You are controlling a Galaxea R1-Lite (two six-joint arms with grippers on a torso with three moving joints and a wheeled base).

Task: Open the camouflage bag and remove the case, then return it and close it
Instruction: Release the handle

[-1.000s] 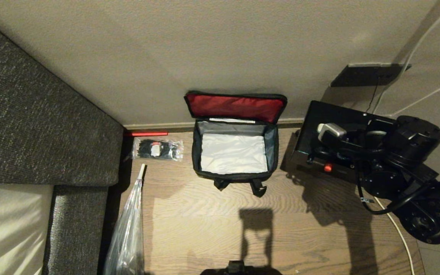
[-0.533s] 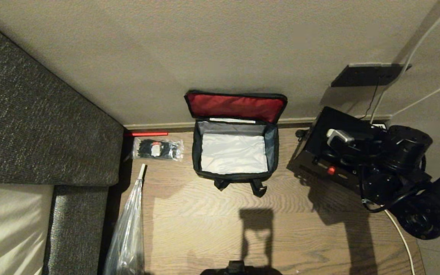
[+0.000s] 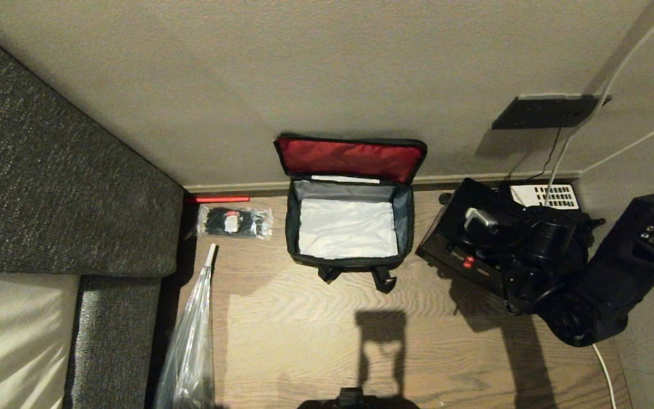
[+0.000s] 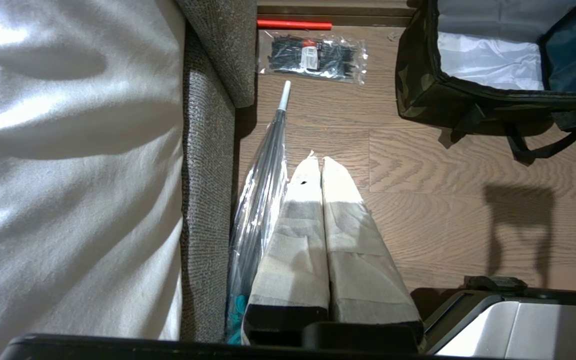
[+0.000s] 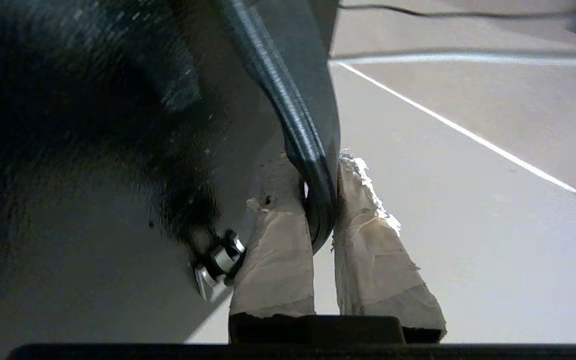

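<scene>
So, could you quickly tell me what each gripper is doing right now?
Left gripper: shut, holding nothing.
Right gripper: shut on the case's handle.

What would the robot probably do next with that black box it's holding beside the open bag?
Probably set the case fully down on the floor and let go. The right gripper is shut on its handle, the case sits low, right of the camouflage bag, whose inside is empty. The left gripper hangs idle.

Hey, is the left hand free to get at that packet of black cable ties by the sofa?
Probably yes: the left hand is shut on nothing, and only bare floor lies between it and the packet; the umbrella lies alongside.
</scene>
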